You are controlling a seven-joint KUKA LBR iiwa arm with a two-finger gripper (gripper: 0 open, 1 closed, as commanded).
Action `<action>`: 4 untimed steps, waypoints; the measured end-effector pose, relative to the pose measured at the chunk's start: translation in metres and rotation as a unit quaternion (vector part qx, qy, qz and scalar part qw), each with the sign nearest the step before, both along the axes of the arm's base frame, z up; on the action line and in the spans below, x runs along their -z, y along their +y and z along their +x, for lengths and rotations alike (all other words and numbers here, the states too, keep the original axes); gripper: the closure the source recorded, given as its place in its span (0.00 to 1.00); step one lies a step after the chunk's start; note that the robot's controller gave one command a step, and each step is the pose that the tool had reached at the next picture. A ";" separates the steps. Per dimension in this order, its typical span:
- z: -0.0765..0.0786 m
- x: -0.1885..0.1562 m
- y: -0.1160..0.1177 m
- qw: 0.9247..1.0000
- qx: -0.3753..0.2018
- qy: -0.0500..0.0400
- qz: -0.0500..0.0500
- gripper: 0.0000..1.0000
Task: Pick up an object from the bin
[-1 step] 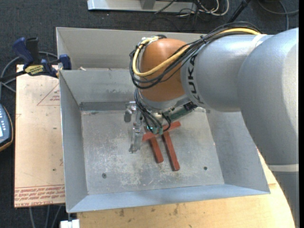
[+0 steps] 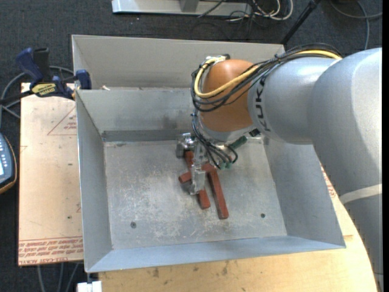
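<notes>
Camera view: the grey metal bin (image 2: 91,181) has a scuffed, mostly bare floor, and a small cluster of red-brown bars lies near its middle. The arm (image 2: 316,96) comes in from the right, with its orange cover (image 2: 225,99) over the far half of the bin and yellow and black cables (image 2: 203,81) looped round that cover.

Below the cover the pincer (image 2: 196,186) points down into the cluster. Its metal tip is at the shorter red-brown bar (image 2: 185,178), which lies slanted across the floor and passes under the tip. Whether the pincer is wide, narrow or closed on that bar cannot be told, because the wrist hides the gap.

Just to the right lies the long red-brown bar (image 2: 220,202) – flat on the floor, slanting toward the near wall, its upper end tucked under the wrist. The 2 bars lie close together, with a small gap between their lower ends. A 3rd red-brown piece (image 2: 189,158) shows just above the tip, partly hidden – its shape is unclear.
</notes>
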State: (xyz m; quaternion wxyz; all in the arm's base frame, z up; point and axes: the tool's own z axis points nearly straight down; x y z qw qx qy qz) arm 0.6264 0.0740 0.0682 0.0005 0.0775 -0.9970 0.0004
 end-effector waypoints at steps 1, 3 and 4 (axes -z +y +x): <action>-0.035 -0.002 -0.054 0.999 -0.052 -0.001 0.000 0.00; -0.007 -0.003 -0.178 0.970 -0.243 -0.002 0.005 0.00; -0.007 -0.006 -0.179 0.970 -0.245 0.001 0.003 1.00</action>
